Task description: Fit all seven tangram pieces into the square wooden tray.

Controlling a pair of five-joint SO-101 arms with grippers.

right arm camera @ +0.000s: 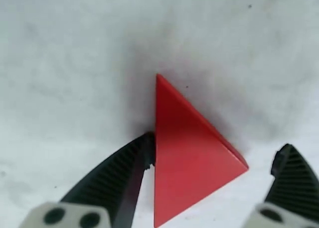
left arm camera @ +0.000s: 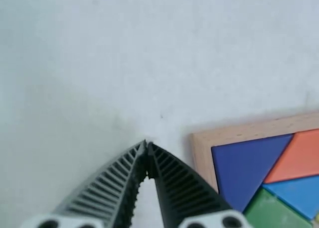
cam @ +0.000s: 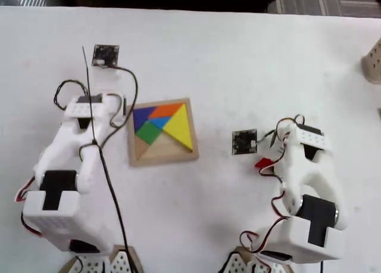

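— Where is the red triangle (right arm camera: 187,153)?
— Flat on the table (cam: 238,58), between the tray (cam: 162,158) and the table's right edge. The right gripper (right arm camera: 217,146) is spread around it, one finger touching.
— And the left gripper (left arm camera: 147,147)?
— Pressed together, just beside the tray's corner.

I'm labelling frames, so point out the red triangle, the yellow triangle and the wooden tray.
red triangle (right arm camera: 192,153): right wrist view, middle of its top face.
yellow triangle (cam: 178,129): high view, its centre.
wooden tray (cam: 156,152): high view, bare wooden floor.

The left pincer (left arm camera: 147,149) is closed tip to tip; the right pincer (right arm camera: 217,147) gapes wide, both angled downward.
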